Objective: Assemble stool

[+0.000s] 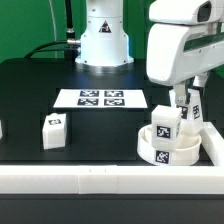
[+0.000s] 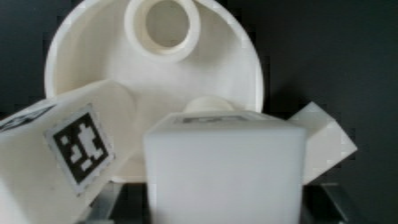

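The round white seat (image 1: pixel 160 152) lies at the exterior view's right, close to the front rail. One tagged leg (image 1: pixel 163 122) stands on it. Beside that leg my gripper (image 1: pixel 185 108) is shut on a second white leg (image 1: pixel 190 120), held over the seat. In the wrist view this held leg (image 2: pixel 222 165) fills the space between the jaws, with my gripper (image 2: pixel 222 205) round it. The tagged leg (image 2: pixel 63 140) leans beside it, and the seat (image 2: pixel 107 80) with its hole (image 2: pixel 164 25) lies behind. A third leg (image 1: pixel 53 130) lies alone on the black table at the exterior view's left.
The marker board (image 1: pixel 102 98) lies flat in the middle of the table. A long white rail (image 1: pixel 90 181) runs along the front and another (image 1: pixel 213 150) up the exterior view's right. The robot base (image 1: pixel 103 40) stands at the back. A small white piece (image 1: pixel 2 128) shows at the left edge.
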Controlling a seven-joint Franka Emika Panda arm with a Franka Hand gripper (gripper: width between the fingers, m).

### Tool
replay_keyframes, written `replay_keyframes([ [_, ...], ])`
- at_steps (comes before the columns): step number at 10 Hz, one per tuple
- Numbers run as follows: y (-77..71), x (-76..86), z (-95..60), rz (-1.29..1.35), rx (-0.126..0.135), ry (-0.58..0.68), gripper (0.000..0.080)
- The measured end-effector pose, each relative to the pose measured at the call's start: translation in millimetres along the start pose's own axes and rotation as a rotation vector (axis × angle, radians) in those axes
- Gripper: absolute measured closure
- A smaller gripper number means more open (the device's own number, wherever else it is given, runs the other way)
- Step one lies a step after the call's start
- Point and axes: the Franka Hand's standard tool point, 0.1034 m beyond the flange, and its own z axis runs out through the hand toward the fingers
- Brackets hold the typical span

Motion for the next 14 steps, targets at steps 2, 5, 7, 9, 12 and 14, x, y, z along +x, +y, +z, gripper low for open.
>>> replay_keyframes([
  [2,1.0,-0.8,0.0,0.008,0.0,0.0,0.0462],
  [5,4.4,-4.9,1.2,0.351,0.016,-0.004,0.0462],
  [7,4.9,-5.4,1.6,0.602,0.037,0.003,0.0461],
  [9,4.8,-4.9,1.8,0.799,0.05,0.004,0.0459],
  [12,3.7,-4.2,2.0,1.003,0.054,0.0,0.0459],
  [14,3.3,-4.1,2.1,1.103,0.055,-0.003,0.0459],
])
